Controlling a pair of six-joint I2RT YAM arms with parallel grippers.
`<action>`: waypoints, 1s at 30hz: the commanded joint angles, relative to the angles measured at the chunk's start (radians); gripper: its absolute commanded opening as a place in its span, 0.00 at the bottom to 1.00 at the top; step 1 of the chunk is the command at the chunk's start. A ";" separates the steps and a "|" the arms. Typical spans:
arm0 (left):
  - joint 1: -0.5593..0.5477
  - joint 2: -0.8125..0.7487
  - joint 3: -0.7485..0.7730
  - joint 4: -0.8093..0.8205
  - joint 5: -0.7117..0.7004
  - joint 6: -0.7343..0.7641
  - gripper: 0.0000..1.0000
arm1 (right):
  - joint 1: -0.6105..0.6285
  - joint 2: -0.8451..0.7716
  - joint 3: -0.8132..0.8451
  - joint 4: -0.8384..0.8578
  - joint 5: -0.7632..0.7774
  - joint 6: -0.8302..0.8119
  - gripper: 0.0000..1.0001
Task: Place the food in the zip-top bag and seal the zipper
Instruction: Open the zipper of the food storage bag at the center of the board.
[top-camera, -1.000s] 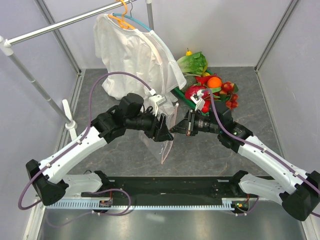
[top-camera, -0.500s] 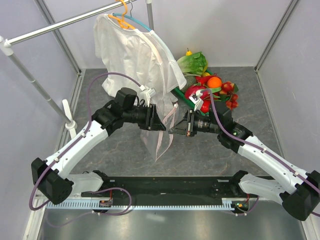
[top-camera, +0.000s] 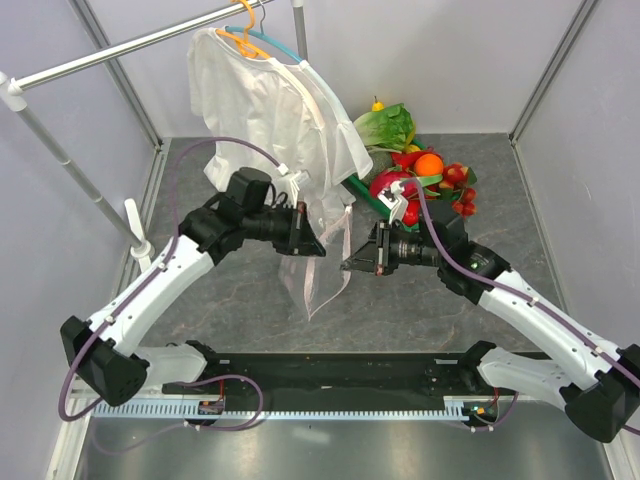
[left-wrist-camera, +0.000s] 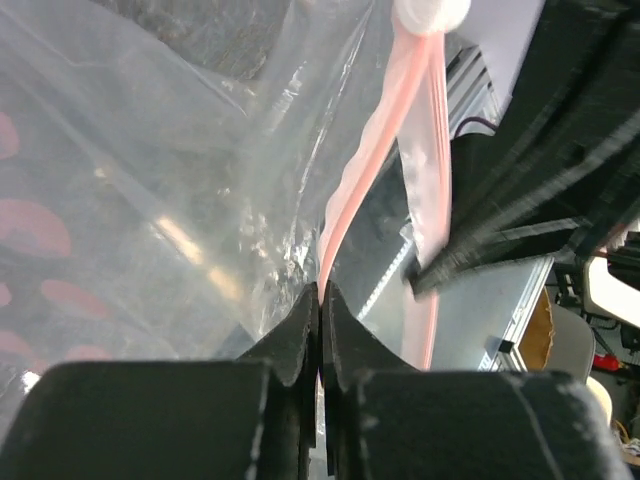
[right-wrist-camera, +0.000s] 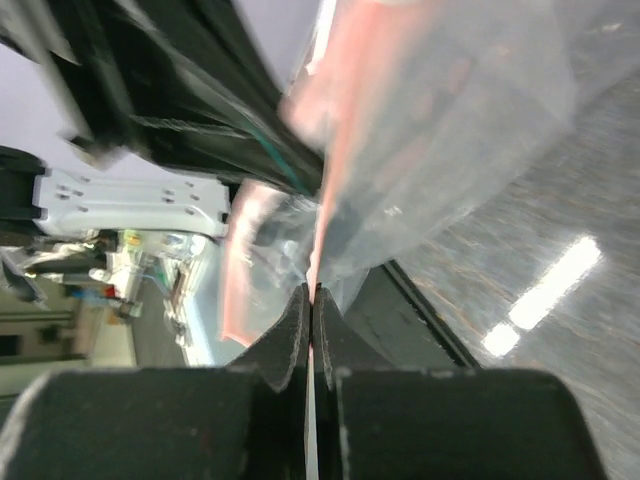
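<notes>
The clear zip-top bag hangs above the table between my two grippers. My left gripper is shut on its pink zipper strip; in the left wrist view the jaws pinch the strip just below the white tab. Facing it, my right gripper is shut on the bag's other pink edge, the film running between its jaws. The bag looks empty. The food sits at the back right: lettuce, an orange, strawberries.
A white shirt hangs on a hanger from the rail just behind the left gripper. A green tray edge lies under the food pile. Enclosure walls stand left, right and back. The arm bases' black rail runs along the near edge.
The left gripper's jaws have closed onto the bag's pink strip. The left arm has drawn slightly back and to the left, the bag's mouth still close to the right gripper.
</notes>
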 joint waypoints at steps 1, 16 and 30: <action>0.057 -0.098 0.118 -0.128 0.069 0.108 0.02 | -0.041 -0.030 0.141 -0.318 0.049 -0.236 0.00; 0.149 -0.057 0.268 -0.404 -0.181 0.202 0.02 | -0.275 0.152 0.292 -0.801 0.087 -0.696 0.00; 0.120 0.104 0.247 -0.272 -0.132 0.035 0.02 | -0.285 0.370 0.566 -0.756 0.082 -0.848 0.45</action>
